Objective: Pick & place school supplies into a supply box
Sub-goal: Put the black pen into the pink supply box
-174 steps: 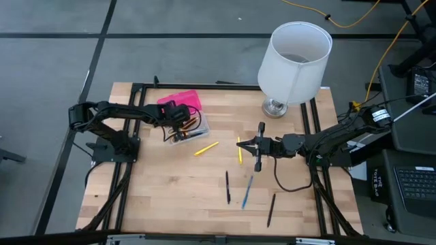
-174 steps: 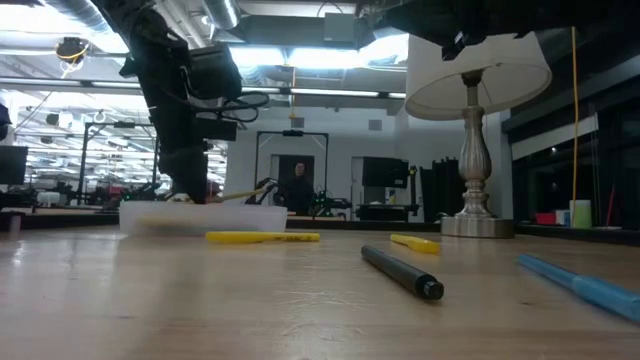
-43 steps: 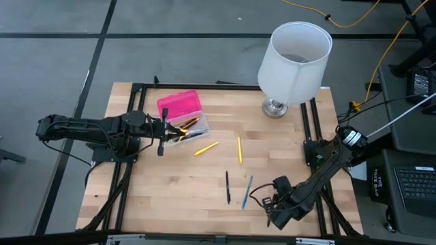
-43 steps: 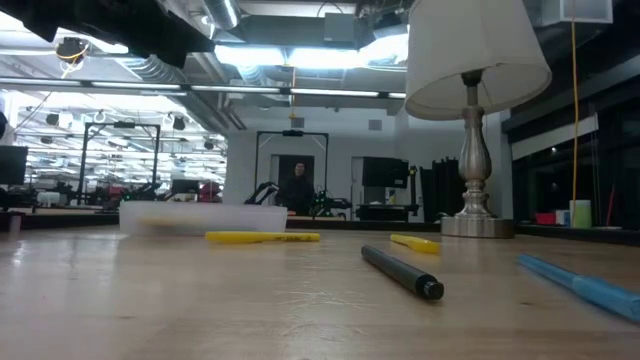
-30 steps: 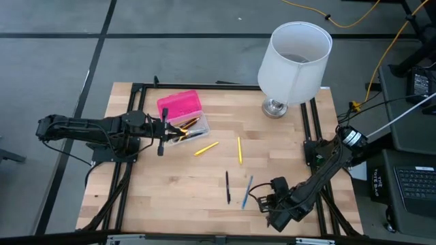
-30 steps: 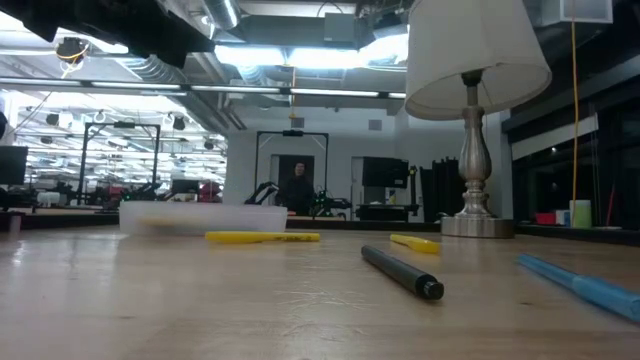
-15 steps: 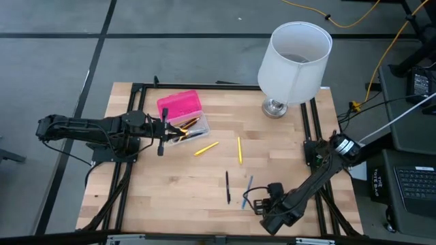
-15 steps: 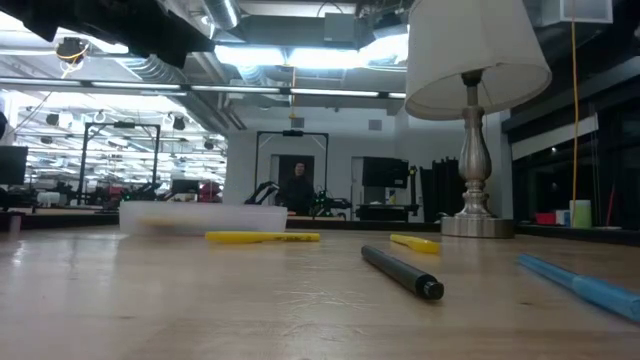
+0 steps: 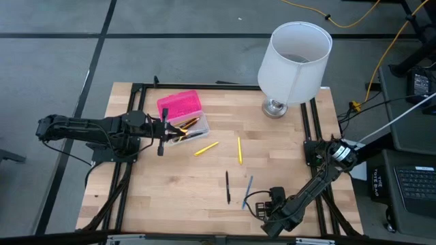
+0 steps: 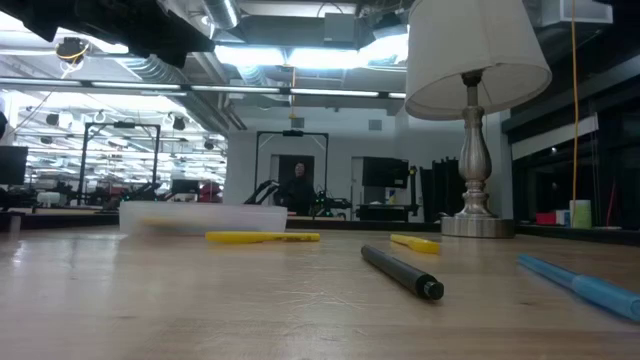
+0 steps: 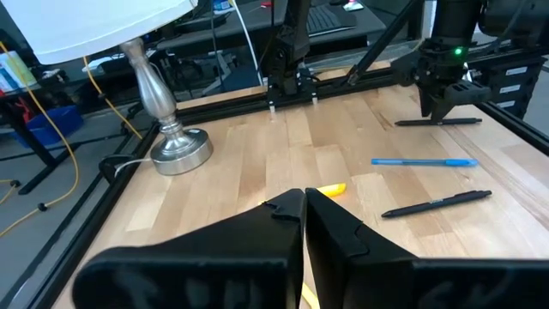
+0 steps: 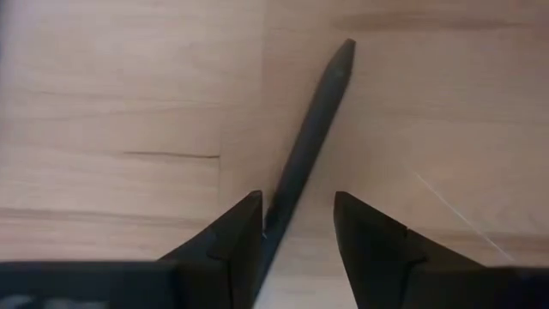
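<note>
The supply box (image 9: 181, 112), pink lid open and clear base holding pens, stands at the far left. Two yellow pencils (image 9: 206, 148) (image 9: 239, 150), a black pen (image 9: 227, 187) and a blue pen (image 9: 246, 191) lie flat mid-table. My left gripper (image 9: 165, 133) is shut and empty beside the box's left side. My right gripper (image 9: 268, 221) is low at the near right, open, its fingers (image 12: 244, 225) on either side of another black pen (image 12: 310, 137) that lies flat on the wood. My right gripper's fingers come from above and straddle the black pen near one end (image 12: 273, 215), lying along it at a slant. One finger's inner side is right beside the pen; I cannot tell whether it touches. A gap shows at the other finger.
A white lampshade (image 9: 294, 58) on a silver base (image 9: 274, 107) stands at the far right. Black frame rails (image 9: 315, 129) run along the table's sides. Bare wood lies between the box and the loose pens. The low view shows the black pen (image 10: 400, 272) and the blue pen (image 10: 580, 285).
My right gripper has gone down and well toward the table's near edge, over the black pen at the near right, with its arm folding lower. The pens and the box lie as before.
</note>
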Robot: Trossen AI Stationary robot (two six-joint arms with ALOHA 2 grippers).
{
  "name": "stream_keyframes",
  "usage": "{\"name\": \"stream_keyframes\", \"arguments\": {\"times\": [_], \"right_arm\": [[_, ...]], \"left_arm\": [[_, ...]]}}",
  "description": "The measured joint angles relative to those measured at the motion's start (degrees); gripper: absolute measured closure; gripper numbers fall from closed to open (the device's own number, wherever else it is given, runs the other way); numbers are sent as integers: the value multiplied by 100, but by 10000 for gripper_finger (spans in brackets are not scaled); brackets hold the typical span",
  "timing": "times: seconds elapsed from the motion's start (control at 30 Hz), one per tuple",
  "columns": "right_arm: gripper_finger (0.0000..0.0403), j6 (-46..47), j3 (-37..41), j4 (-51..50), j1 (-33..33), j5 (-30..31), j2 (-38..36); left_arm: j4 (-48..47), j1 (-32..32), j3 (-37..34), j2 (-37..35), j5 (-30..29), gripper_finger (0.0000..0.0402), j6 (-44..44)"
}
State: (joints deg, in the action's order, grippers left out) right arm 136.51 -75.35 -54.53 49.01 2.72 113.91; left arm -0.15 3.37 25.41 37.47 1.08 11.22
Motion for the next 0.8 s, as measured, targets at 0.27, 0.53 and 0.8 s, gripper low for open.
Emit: {"name": "stream_keyframes", "arguments": {"times": [0.27,0.53,0.8], "right_arm": [[253,-28,-11,-45,0,62,131],[291,-37,115,110,-1,92,129],[376,-156,122,85,7,306,139]], "left_arm": [[90,0,0,1,-1,395,0],[189,1,0,2,0,396,0],[193,0,0,1,-2,394,0]]}}
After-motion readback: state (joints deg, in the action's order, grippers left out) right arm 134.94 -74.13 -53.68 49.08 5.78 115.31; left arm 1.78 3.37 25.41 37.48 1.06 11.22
